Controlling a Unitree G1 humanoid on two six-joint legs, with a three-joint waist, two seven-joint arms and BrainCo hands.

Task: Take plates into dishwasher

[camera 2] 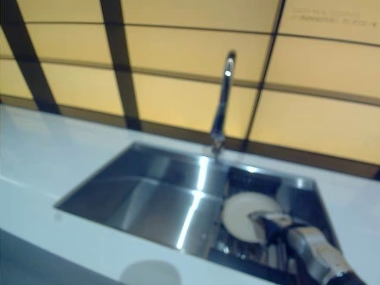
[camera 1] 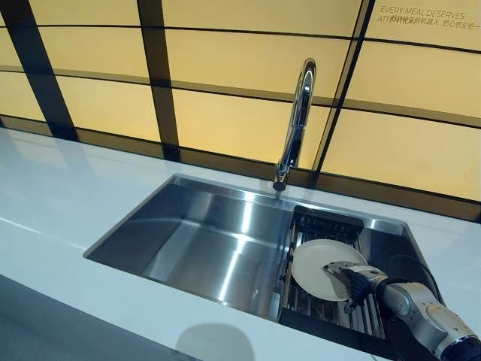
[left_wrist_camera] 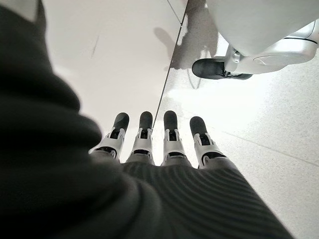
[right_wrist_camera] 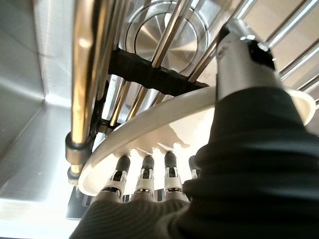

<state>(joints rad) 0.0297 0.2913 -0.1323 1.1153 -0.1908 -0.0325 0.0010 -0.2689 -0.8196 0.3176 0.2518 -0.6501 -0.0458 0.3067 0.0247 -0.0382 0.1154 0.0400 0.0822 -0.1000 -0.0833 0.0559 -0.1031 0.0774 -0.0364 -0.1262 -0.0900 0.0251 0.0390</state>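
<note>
Amber wall panels back the white surface [camera 1: 52, 203] where the right hand [camera 1: 359, 282] is open around the edge of the plate [camera 1: 319, 265] on the sink rack [camera 1: 361, 320], fingers [right_wrist_camera: 144, 174] above, thumb beneath, ready to lift it clear.

A white countertop [camera 1: 52, 203] meets a backlit amber wall [camera 1: 240, 60] crossed by dark bands.

A kitchen: a white worktop [camera 1: 52, 203] holds a sunken stainless-steel sink [camera 1: 203, 241] under a tall chrome tap [camera 1: 294, 124], backed by amber wall panels [camera 1: 240, 68].
</note>
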